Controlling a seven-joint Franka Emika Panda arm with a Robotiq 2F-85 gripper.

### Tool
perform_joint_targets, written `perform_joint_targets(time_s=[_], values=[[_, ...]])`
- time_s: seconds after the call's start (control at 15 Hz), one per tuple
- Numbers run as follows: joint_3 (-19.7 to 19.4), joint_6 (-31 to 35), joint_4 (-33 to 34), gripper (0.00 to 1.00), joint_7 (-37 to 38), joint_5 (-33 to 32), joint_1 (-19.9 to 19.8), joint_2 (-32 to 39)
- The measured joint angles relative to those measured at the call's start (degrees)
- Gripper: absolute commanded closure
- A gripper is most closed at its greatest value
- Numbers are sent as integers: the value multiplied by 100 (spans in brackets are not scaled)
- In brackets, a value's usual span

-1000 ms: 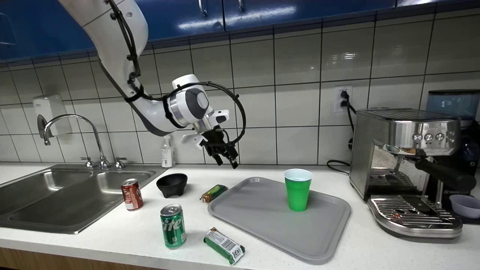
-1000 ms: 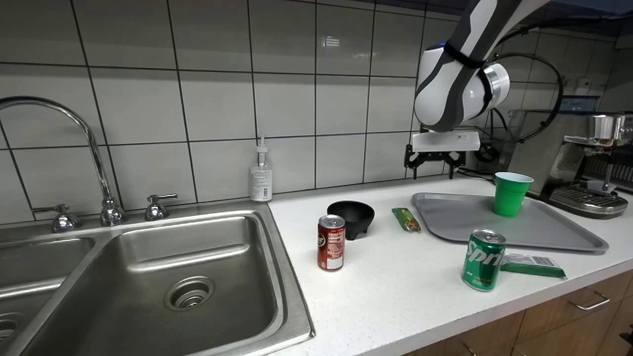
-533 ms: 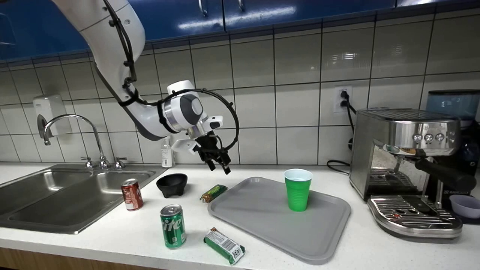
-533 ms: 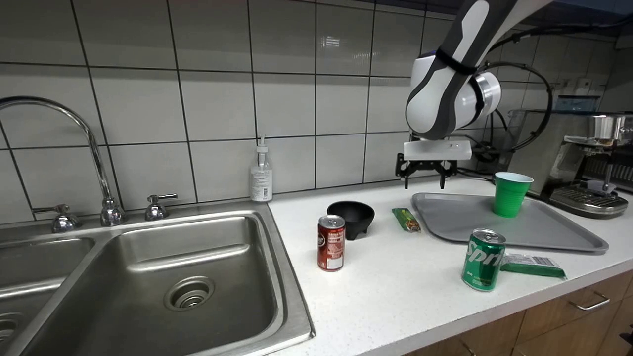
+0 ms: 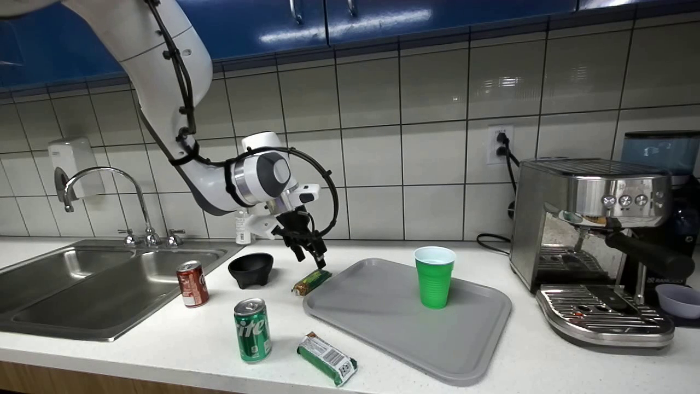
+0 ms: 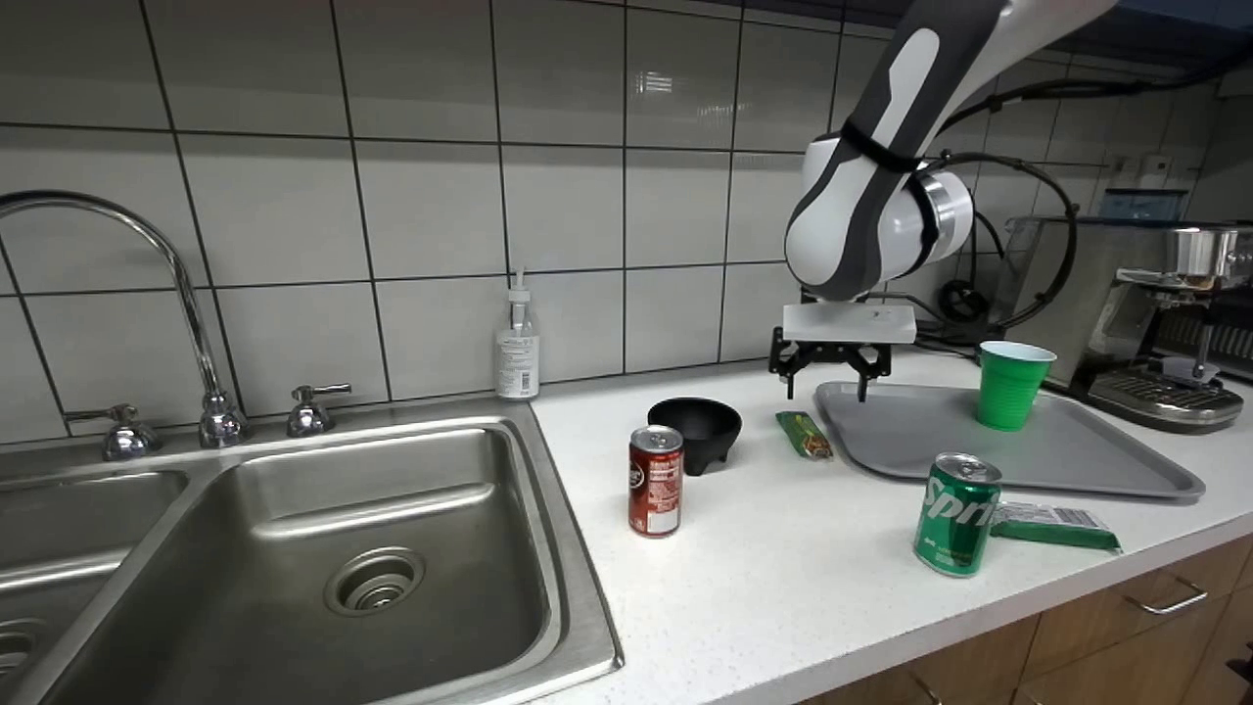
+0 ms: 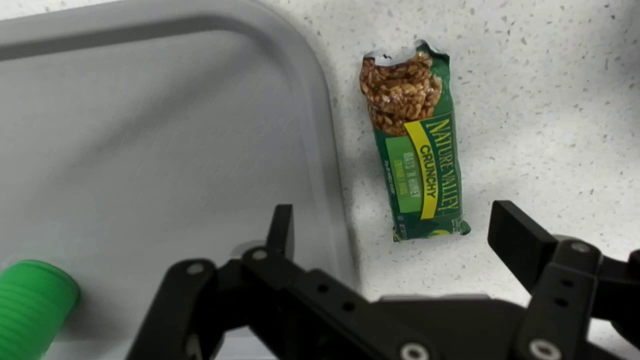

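- Your gripper [image 6: 826,398] is released and holds nothing: its two fingers [image 7: 520,240] stand wide apart, pointing down toward the surface [image 5: 164,345].
- Nearest to it is the Nature Valley bar [image 7: 417,150], lying flat on the surface below, printed face up; you can read "Crunchy" on its yellow band.
- In the wrist view, the bar's lower end shows between your fingertips, apart from both, and the rest extends up past them.
- The bar lies just beside a corner of the grey tray [image 7: 200,150], with a narrow strip of surface showing between the two.
- On the tray you have a green cup [image 5: 435,282], upright and well apart from the gripper.
- Toward the sink [image 6: 580,597] you see a black bowl [image 5: 250,271] on short legs, with a red can [image 5: 192,283] upright near it.
- Closer to the front edge of the surface stands a Sprite can [image 5: 252,330], and near it a green-and-white bar [image 5: 327,358] lies barcode up.
- By the sink's back corner you have a pump bottle [image 6: 517,352]; past the tray's far end stands a steel espresso machine [image 5: 590,186].
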Motion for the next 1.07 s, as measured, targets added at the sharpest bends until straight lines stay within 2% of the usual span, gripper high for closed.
perform_joint_targets(time_s=[1.07], values=[[350,1,610,0,-107,644,-268,737]])
